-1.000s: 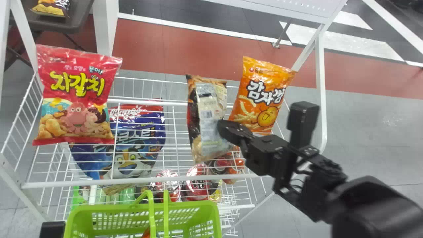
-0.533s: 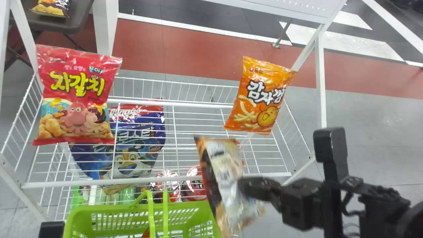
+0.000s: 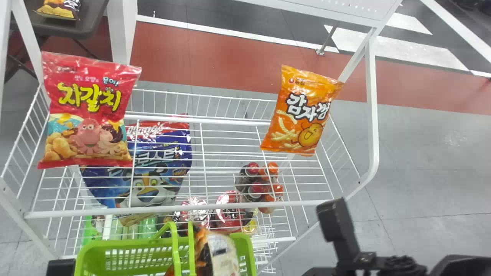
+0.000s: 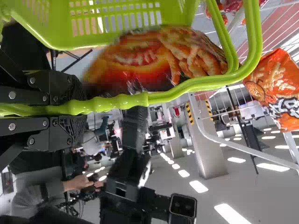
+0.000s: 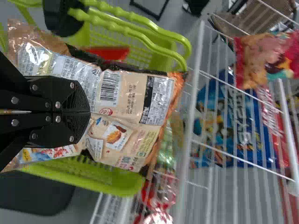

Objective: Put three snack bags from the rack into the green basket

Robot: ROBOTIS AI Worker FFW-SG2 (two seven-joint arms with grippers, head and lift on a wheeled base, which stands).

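A white wire rack (image 3: 172,207) is spanning the head view, and the green basket (image 3: 126,243) is sitting at its near edge. Inside the basket, something red (image 5: 110,52) is showing. Seen through the rack's wires, a big blue bag (image 3: 153,165) is slanting on the left. A red snack bag (image 3: 90,111) is standing at the rack's left and an orange snack bag (image 3: 301,111) at its right. The right gripper (image 3: 326,271) is pinching a dark-and-beige snack bag (image 3: 220,255) over the basket. Below the wires, wrapped red packets (image 3: 230,214) and small capped bottles (image 3: 255,188) are clustering. The left gripper (image 3: 60,267) is clasping the basket's green handle (image 4: 117,100). The right wrist view is showing the held bag's printed back, its small text panels surrounding a barcode (image 5: 110,86); the head view is showing large lettering on the upright bags' fronts.
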